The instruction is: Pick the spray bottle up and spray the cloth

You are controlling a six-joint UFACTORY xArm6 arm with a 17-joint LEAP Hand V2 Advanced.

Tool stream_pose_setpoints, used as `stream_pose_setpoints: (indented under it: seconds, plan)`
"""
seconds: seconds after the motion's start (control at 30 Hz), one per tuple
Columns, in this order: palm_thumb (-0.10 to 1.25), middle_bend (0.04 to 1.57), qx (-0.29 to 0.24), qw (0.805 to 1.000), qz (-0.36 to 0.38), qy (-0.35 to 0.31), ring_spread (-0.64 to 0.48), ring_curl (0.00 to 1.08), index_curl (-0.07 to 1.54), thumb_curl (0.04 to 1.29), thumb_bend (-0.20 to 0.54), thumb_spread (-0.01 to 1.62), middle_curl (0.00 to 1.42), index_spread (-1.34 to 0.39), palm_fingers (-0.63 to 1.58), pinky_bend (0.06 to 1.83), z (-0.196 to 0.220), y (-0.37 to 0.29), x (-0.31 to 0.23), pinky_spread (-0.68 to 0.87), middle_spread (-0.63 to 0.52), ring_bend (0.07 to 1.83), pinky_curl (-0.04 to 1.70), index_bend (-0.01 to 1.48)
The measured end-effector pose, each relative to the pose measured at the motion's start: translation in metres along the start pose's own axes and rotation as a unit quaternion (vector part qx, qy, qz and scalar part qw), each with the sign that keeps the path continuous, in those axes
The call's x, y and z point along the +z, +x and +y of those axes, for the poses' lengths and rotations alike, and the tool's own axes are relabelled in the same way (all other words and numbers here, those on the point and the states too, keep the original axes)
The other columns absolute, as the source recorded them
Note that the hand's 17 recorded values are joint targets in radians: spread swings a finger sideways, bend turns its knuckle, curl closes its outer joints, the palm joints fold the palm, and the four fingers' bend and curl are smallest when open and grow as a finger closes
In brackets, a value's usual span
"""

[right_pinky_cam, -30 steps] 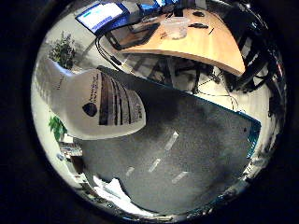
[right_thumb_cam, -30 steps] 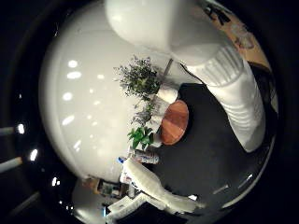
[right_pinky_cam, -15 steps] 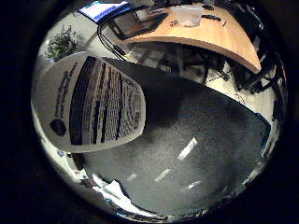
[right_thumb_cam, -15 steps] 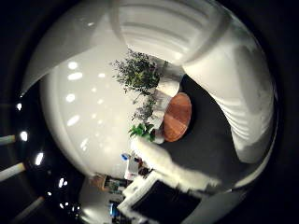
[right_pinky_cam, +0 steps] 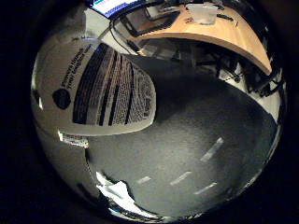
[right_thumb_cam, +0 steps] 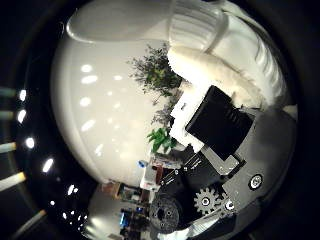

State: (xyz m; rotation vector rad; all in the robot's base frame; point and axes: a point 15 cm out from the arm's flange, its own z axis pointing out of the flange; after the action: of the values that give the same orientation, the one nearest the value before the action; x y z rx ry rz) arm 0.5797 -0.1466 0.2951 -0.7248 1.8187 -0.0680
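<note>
White spray bottle (right_pinky_cam: 93,88), one, close against the hand (right_thumb_cam: 220,145).

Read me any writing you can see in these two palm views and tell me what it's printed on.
Spray bottle: a back label with a dark round emblem, a larger heading and dense columns of small print, all too blurred to read.
Small sticker by the bottle's lower edge: too small to read.
Monitor by the wooden desk: lit screen, no legible text.
Thumb side view: no readable text.
</note>
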Motion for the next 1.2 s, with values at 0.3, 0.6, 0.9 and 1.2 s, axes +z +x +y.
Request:
stream_pose_setpoints:
  seconds: [0.3, 0.6, 0.9, 1.2]
  plan:
    - [1.09, 1.28, -0.011, 1.0, -0.026, -0.013, -0.21, 0.59, 0.65, 0.82, 0.04, 0.99, 0.67, -0.27, 1.25, 1.3, 0.001, -0.016, 0.003, -0.32, -0.19, 1.39, 0.55, 1.09]
    - [1.09, 1.29, -0.04, 0.998, -0.038, -0.028, -0.2, 0.58, 0.64, 0.95, -0.009, 0.89, 0.67, -0.27, 1.25, 1.3, 0.0, -0.042, -0.013, -0.33, -0.19, 1.41, 0.57, 1.12]
    - [1.07, 1.31, -0.103, 0.99, -0.008, -0.096, -0.21, 0.58, 0.64, 1.02, -0.01, 0.83, 0.66, -0.26, 1.24, 1.29, 0.017, -0.097, -0.067, -0.32, -0.19, 1.42, 0.59, 1.13]
    - [1.06, 1.31, -0.194, 0.963, 0.004, -0.187, -0.21, 0.57, 0.63, 1.07, -0.01, 0.82, 0.66, -0.26, 1.24, 1.29, 0.089, -0.177, -0.134, -0.32, -0.19, 1.43, 0.61, 1.14]
